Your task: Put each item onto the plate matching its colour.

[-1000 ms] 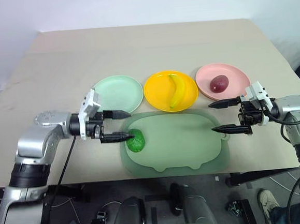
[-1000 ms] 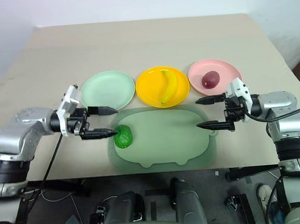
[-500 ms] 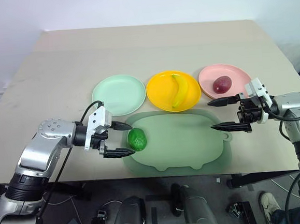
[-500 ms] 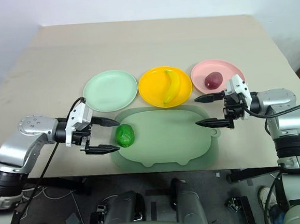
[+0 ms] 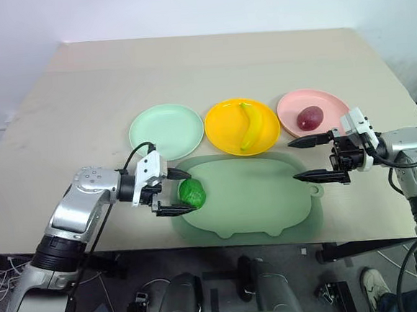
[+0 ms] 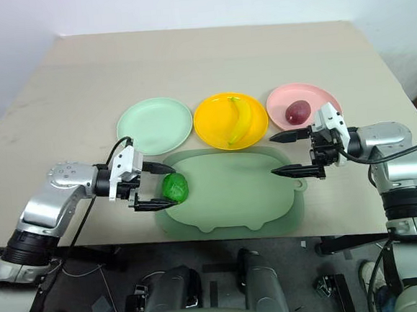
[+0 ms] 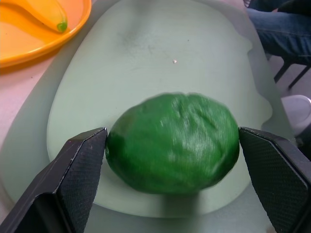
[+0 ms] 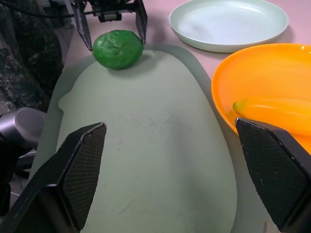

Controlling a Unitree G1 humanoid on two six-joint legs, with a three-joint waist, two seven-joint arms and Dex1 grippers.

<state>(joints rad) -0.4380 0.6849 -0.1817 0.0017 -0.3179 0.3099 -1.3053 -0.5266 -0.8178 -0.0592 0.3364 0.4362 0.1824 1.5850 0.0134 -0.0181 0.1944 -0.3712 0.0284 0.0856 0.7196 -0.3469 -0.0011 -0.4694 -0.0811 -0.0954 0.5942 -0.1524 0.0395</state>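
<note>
The beige table [image 5: 75, 116] spans the frame, and at its near edge, lower centre, lies the big pale-green pig-shaped tray [image 5: 255, 196]. Above it, across the middle, sit 3 round plates in a row: the mint green plate [image 5: 164, 130] to the left, bare; the bright yellow plate [image 5: 224, 129] in the centre, carrying the curved yellow banana [image 5: 249, 124]; and the pink plate [image 5: 331, 103] to the right, with the dark red-maroon oval fruit [image 5: 309, 117] on it. So 2 items sit on their colours, and 1 is still off its plate: the bumpy dark-green fruit [image 5: 192, 193] rests on the left end of the tray. There's the left gripper [image 5: 180, 192] in the lower left, its 2 black fingers spread wide, 1 on each side of that green fruit; the left wrist view has the fruit sitting right between the pads, 1 pad about touching it, the other a hair off, not clamped. Over on the right, the right gripper [image 5: 300, 158] hangs above the tray's right end just below the pink plate, fingers wide apart, nothing in them.
</note>
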